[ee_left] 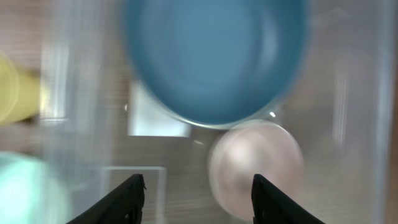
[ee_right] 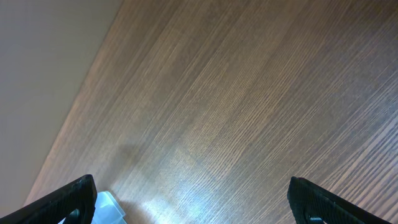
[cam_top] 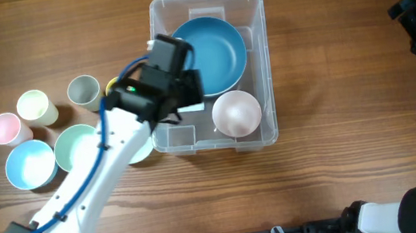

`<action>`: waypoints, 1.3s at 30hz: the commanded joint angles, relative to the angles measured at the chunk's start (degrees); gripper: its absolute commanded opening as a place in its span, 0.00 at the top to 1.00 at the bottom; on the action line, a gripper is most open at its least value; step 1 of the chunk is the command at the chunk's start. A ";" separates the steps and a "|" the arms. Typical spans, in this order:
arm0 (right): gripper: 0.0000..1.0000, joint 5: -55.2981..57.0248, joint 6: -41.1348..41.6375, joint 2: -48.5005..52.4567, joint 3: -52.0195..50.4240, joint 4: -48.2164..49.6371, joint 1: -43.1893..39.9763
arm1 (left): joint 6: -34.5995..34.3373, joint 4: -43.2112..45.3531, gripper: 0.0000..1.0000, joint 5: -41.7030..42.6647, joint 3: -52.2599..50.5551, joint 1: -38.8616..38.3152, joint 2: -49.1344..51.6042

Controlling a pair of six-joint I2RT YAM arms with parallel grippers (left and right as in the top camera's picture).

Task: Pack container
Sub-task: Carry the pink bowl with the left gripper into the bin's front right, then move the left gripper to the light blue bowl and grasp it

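As the container (cam_top: 264, 69) looks light, stiff and slippery, take its rim; left gripper (ee_left: 198, 185) and right gripper (ee_right: 191, 185) jaws gape empty.

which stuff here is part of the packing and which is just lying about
In the job: container, blue bowl and pink bowl inside it, left gripper above.
Lying outside, unpacked: pink cup, cream cup, grey cup, light blue bowl, green bowl.

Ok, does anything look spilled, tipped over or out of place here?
Nothing stands out. The blue bowl and pink bowl sit open side up inside the container, and the cups and bowls left of it stand upright. Nothing is spilled.
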 commanded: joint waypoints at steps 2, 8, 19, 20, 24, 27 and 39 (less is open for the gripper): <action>0.00 0.98 0.17 0.26 -0.20 0.17 0.13 | -7.26 -4.55 0.42 -2.47 1.25 12.44 -5.79; 0.00 0.98 0.17 0.26 -0.20 0.20 0.13 | -8.41 -10.69 0.40 -2.10 1.25 25.59 -8.31; 0.01 0.98 0.15 0.26 -0.20 0.20 0.13 | 5.40 -13.20 0.36 0.57 1.22 57.88 -6.99; 0.00 0.98 0.17 0.26 -0.20 0.20 0.13 | 5.40 -12.90 0.36 1.73 1.18 59.91 -6.14; 0.00 0.98 0.15 0.26 -0.20 0.20 0.13 | 5.38 -12.24 0.33 2.75 1.18 65.90 -1.62; 0.00 0.98 0.17 0.26 -0.20 0.20 0.13 | 5.27 -14.97 0.35 2.80 1.16 70.31 2.73; 0.01 0.98 0.15 0.26 -0.20 0.20 0.13 | 3.87 -3.08 0.31 1.16 -13.53 76.72 8.79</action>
